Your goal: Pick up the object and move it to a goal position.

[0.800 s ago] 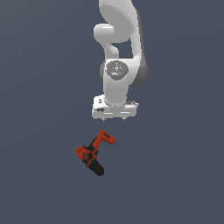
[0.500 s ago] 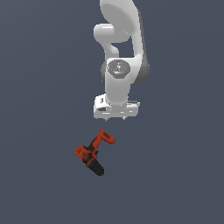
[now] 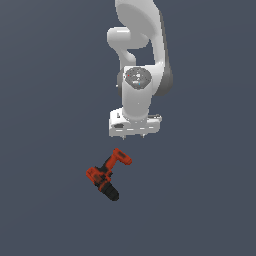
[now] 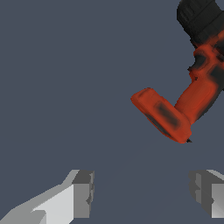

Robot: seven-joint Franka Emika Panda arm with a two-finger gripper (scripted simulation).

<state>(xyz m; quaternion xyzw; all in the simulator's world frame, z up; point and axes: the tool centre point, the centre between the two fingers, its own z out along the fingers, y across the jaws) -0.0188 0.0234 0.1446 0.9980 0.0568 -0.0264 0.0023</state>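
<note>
End effector (image 3: 134,135) slightly farther right than before, fingers (image 4: 83,194) apart, above untouched drill (image 3: 106,175).

The wrist view's edge crops the small red-orange toy drill (image 4: 192,83) at its black chuck, toward two o'clock; both grey fingertips (image 4: 83,192) run off at six o'clock.

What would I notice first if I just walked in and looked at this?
The little red-orange toy drill, lying on its side on the plain grey floor, its black chuck pointing toward the camera in the exterior view. Just above and behind it hangs the big white robot arm, its pincer open and empty, not touching the drill.
</note>
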